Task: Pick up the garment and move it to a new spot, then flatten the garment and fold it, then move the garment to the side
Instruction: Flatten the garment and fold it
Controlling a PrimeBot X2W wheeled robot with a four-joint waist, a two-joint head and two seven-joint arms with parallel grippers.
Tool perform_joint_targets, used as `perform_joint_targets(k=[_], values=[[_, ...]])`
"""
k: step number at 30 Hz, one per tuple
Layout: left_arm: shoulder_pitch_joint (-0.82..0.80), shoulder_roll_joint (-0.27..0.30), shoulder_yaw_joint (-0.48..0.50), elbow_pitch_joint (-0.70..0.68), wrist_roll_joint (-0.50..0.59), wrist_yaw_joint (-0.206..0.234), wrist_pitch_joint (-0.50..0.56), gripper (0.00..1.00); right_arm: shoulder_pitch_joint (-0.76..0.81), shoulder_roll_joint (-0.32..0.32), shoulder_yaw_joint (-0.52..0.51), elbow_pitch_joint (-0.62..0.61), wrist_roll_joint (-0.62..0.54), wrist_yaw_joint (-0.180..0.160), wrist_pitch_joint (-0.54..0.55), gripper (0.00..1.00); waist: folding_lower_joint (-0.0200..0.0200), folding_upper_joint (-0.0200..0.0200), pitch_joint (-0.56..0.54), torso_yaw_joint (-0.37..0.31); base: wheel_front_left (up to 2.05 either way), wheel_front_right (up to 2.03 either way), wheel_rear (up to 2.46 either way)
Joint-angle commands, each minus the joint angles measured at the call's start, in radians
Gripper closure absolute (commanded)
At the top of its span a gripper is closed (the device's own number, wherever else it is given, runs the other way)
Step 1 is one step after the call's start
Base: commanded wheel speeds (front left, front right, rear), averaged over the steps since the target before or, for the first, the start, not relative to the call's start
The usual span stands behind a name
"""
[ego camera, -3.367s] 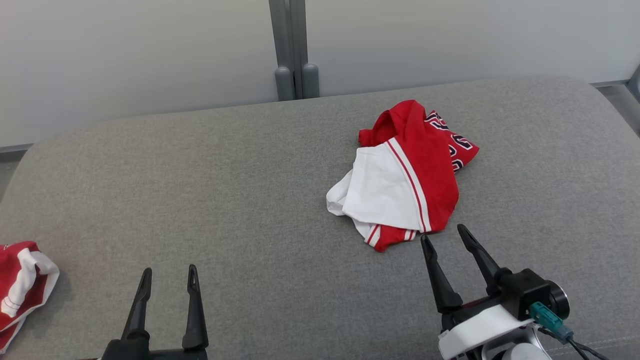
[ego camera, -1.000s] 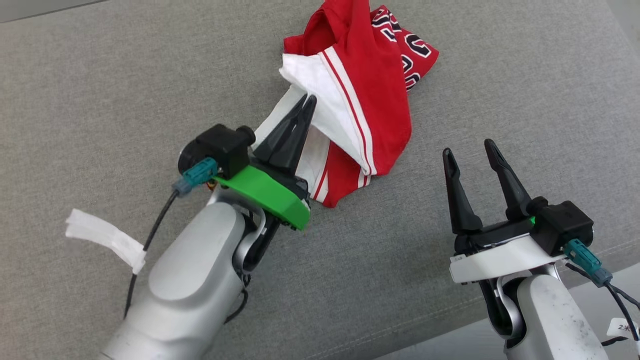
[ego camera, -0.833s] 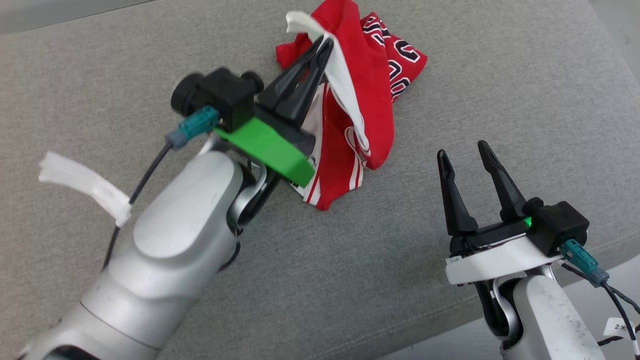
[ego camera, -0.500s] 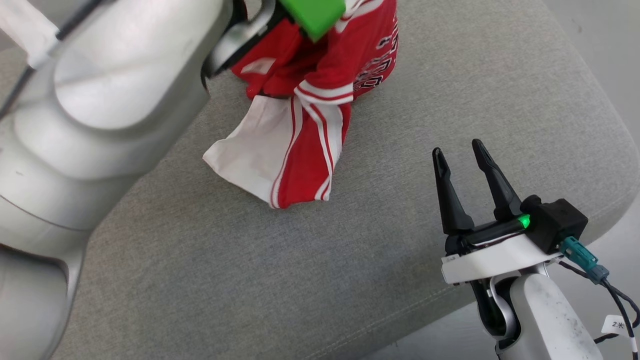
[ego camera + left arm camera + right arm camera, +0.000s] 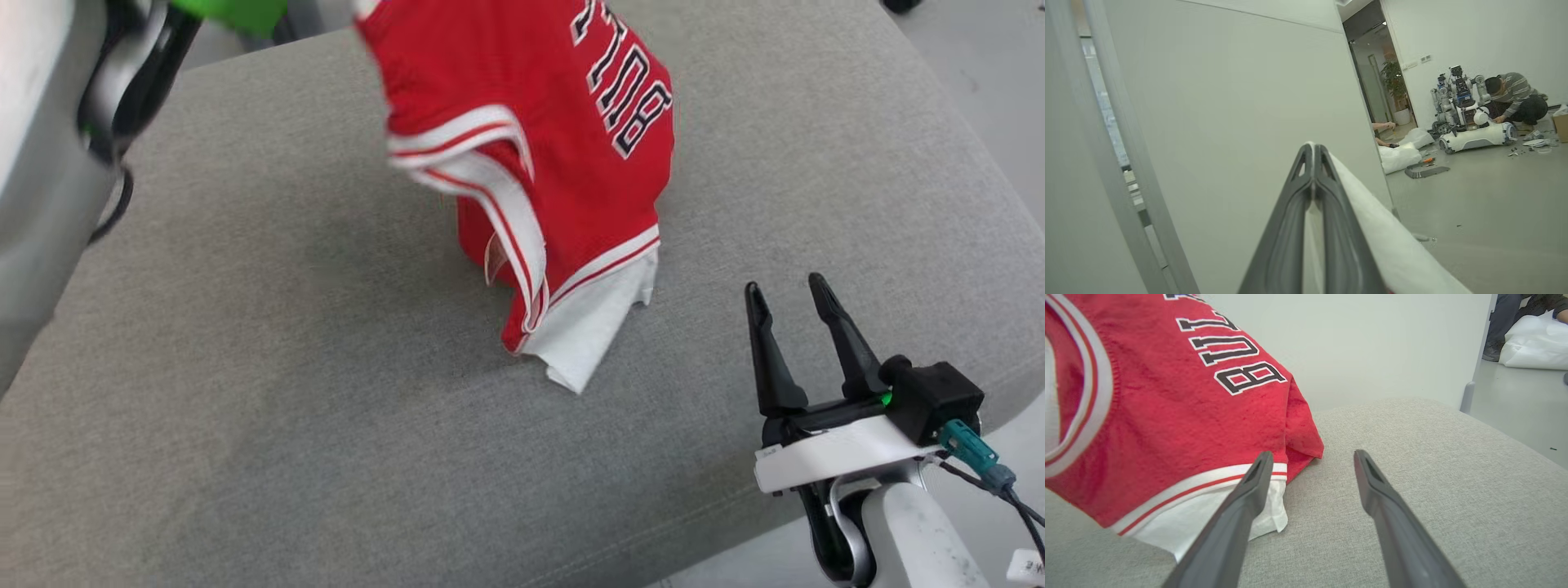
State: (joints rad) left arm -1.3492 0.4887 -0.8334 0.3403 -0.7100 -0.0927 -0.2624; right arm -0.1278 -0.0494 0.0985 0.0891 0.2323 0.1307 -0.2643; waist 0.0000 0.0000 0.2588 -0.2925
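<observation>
One thin pinch: left gripper (image 5: 1313,147), fingers pressed together on a white fold, hangs the garment (image 5: 571,163) over the middle of the bench (image 5: 245,367), hem touching. Likely risks: fabric slips free, or the trailing hem drags and bunches. Right gripper (image 5: 784,284) spread, empty, near the front-right edge.

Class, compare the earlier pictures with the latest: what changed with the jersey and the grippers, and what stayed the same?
The left gripper closed on a white edge of the jersey and raised it, so it now hangs unfurled, only its lower hem on the grey cushion. The right gripper stayed open and empty beside it.
</observation>
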Motion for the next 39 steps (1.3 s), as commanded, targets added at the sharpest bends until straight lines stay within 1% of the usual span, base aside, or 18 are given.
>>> perform_joint_targets(k=[1, 5, 9, 11, 12, 13, 14, 16, 18, 21, 23, 27, 30, 31, 33, 34, 36, 39], values=[[0.086, 0.034, 0.019, -0.015, -0.019, 0.02, -0.003, 1.0, 0.015, -0.002, -0.01, 0.002, -0.013, 0.0, 0.0, 0.0, 0.0, 0.0, -0.041, 0.066, 0.0, 0.0, 0.0], [0.339, 0.136, 0.098, -0.04, -0.031, 0.095, -0.003, 1.0, 0.024, -0.001, -0.023, 0.006, -0.048, 0.0, 0.0, 0.0, 0.0, 0.0, -0.053, 0.128, 0.0, 0.0, 0.0], [0.467, 0.161, 0.167, -0.031, 0.017, 0.122, -0.003, 1.0, 0.002, -0.002, -0.009, -0.002, -0.068, 0.0, 0.0, 0.0, 0.0, 0.0, -0.037, 0.162, 0.0, 0.0, 0.0], [0.5, 0.147, 0.198, -0.015, 0.043, 0.12, -0.003, 1.0, -0.007, -0.002, 0.0, -0.006, -0.073, 0.0, 0.0, 0.0, 0.0, 0.0, -0.024, 0.173, 0.0, 0.0, 0.0], [0.511, 0.133, 0.215, -0.007, 0.054, 0.116, -0.003, 0.91, -0.01, -0.002, 0.003, -0.006, -0.076, 0.0, 0.0, 0.0, 0.0, 0.0, -0.019, 0.176, 0.0, 0.0, 0.0], [0.525, 0.118, 0.233, 0.01, 0.066, 0.115, -0.002, 0.52, -0.013, -0.002, 0.007, -0.005, -0.079, 0.0, 0.0, 0.0, 0.0, 0.0, -0.014, 0.18, 0.0, 0.0, 0.0], [0.531, 0.107, 0.248, 0.018, 0.08, 0.117, -0.002, 0.0, -0.016, -0.002, 0.008, -0.005, -0.08, 0.0, 0.0, 0.0, 0.0, 0.0, -0.01, 0.181, 0.0, 0.0, 0.0], [0.547, 0.075, 0.286, 0.019, 0.11, 0.133, -0.002, 0.0, -0.019, -0.002, 0.009, -0.007, -0.078, 0.0, 0.0, 0.0, 0.0, 0.0, -0.003, 0.185, 0.0, 0.0, 0.0], [0.583, 0.045, 0.324, -0.006, 0.162, 0.163, -0.002, 0.0, -0.012, -0.002, 0.007, -0.006, -0.077, 0.0, 0.0, 0.0, 0.0, 0.0, 0.001, 0.188, 0.0, 0.0, 0.0], [0.681, -0.033, 0.403, -0.098, 0.207, 0.208, -0.002, 0.0, 0.001, -0.002, -0.001, -0.001, -0.076, 0.0, 0.0, 0.0, 0.0, 0.0, 0.002, 0.193, 0.0, 0.0, 0.0], [0.776, -0.092, 0.432, -0.16, 0.213, 0.201, -0.002, 0.0, 0.007, -0.002, -0.007, 0.002, -0.075, 0.0, 0.0, 0.0, 0.0, 0.0, -0.001, 0.197, 0.0, 0.0, 0.0], [0.96, -0.206, 0.43, -0.202, 0.165, 0.15, -0.002, 0.0, 0.007, -0.002, -0.012, -0.001, -0.068, 0.0, 0.0, 0.0, 0.0, 0.0, -0.004, 0.201, 0.0, 0.0, 0.0], [1.061, -0.277, 0.391, -0.152, 0.106, 0.084, -0.002, 0.0, -0.003, -0.002, -0.017, -0.005, -0.063, 0.0, 0.0, 0.0, 0.0, 0.0, -0.001, 0.202, 0.0, 0.0, 0.0], [1.076, -0.289, 0.374, -0.126, 0.096, 0.065, 0.006, 0.0, -0.006, -0.002, -0.016, -0.006, -0.063, 0.0, 0.0, 0.0, 0.0, 0.0, 0.0, 0.202, 0.0, 0.0, 0.0], [1.083, -0.334, 0.348, -0.065, 0.045, 0.026, 0.02, 0.0, -0.012, -0.002, -0.014, -0.009, -0.064, 0.0, 0.0, 0.0, 0.0, 0.0, 0.005, 0.202, 0.0, 0.0, 0.0], [1.073, -0.37, 0.319, 0.005, -0.005, -0.003, 0.05, 0.0, -0.017, -0.002, -0.013, -0.011, -0.067, 0.0, 0.0, 0.0, 0.0, 0.0, 0.011, 0.2, 0.0, 0.0, 0.0], [1.016, -0.396, 0.285, 0.106, -0.037, -0.023, 0.065, 0.0, -0.025, -0.002, -0.009, -0.014, -0.072, 0.0, 0.0, 0.0, 0.0, 0.0, 0.026, 0.188, 0.0, 0.0, 0.0], [0.965, -0.417, 0.25, 0.198, -0.055, -0.031, 0.07, 0.0, -0.031, -0.002, -0.011, -0.017, -0.075, 0.0, 0.0, 0.0, 0.0, 0.0, 0.04, 0.173, 0.0, 0.0, 0.0]])
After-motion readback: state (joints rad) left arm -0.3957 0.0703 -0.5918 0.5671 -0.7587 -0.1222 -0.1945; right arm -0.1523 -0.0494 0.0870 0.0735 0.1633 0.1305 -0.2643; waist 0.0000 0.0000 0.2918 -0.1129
